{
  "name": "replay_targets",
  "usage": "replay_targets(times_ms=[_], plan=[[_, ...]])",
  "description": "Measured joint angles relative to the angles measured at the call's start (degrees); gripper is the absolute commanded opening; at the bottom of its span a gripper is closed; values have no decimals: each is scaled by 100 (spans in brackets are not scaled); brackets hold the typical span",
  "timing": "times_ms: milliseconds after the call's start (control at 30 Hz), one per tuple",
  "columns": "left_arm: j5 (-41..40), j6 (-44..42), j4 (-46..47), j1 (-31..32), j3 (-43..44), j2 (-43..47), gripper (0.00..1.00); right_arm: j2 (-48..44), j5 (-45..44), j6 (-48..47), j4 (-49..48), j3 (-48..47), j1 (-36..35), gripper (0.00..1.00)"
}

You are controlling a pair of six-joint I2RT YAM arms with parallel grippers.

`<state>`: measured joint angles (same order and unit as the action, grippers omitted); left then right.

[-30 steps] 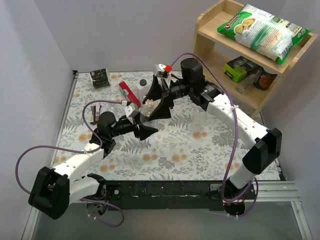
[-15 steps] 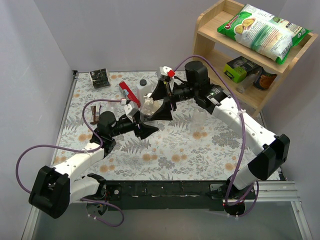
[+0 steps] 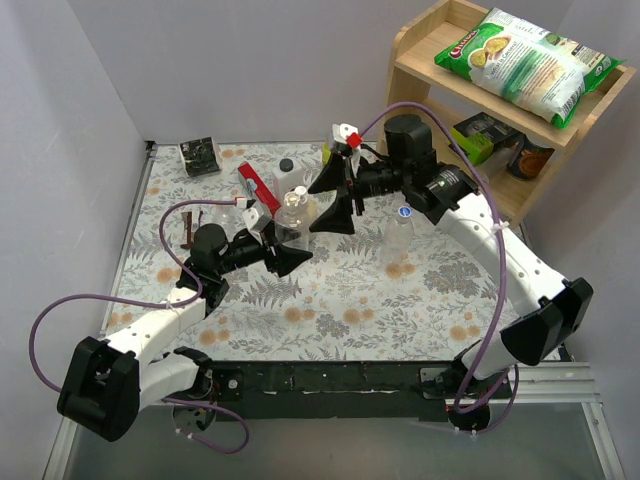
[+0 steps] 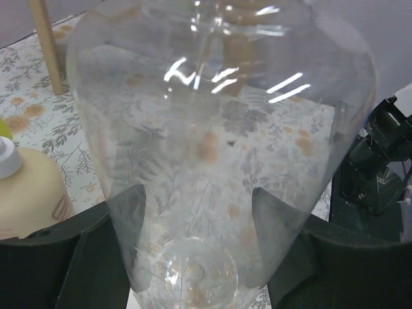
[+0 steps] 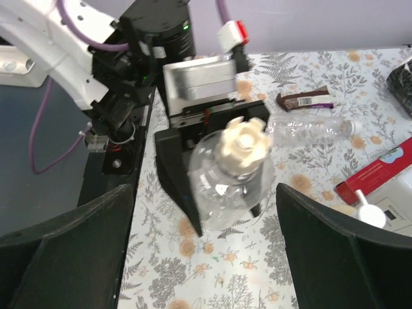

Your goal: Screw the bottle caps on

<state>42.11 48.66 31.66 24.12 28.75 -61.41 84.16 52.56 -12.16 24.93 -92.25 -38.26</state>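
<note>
The left tool [image 3: 283, 243] grips 1 clear bottle [image 4: 219, 148] topped by a pale cap [image 5: 243, 144]; the right tool [image 3: 336, 198] gapes beside it, released.

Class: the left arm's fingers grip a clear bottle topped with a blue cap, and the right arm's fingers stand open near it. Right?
No: the cap on the bottle is pale cream, not blue, as the right wrist view shows. The left fingers do grip it; the right fingers are open.

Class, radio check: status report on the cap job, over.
Left gripper shut on clear bottle. Right gripper open, apart from it. Pale cap on its neck. Nothing between them.
</note>
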Motion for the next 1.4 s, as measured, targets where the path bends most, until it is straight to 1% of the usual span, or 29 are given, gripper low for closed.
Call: replay_targets(times_ms=[133,333,500,733,867,1100,1167,1267,1400], plan=[[181,-72,-68,9,50,-7,0,501,116,354,-525,-210,76,98],[275,-157,-166,17,275,-103,0,940,627,940,-1130,-210,35,98],[350,-179,-188,22,315,-227,0,944,960,1276,-1622,-146,-186,98],[415,-164,-214,44,315,-299,0,863,949,1349,-1867,59,-291,98],[389,-28,-205,48,315,-299,0,750,745,1231,-1762,160,-291,98],[345,66,-157,15,310,-275,0,219,63,621,-1237,514,-251,98],[323,109,-116,-46,297,-245,0,-50,-157,396,-997,671,-227,98],[79,173,-81,-190,291,-238,0,-409,-188,188,-483,846,-262,97],[46,76,-92,-286,291,-238,0,-577,-328,-44,59,741,-302,97]])
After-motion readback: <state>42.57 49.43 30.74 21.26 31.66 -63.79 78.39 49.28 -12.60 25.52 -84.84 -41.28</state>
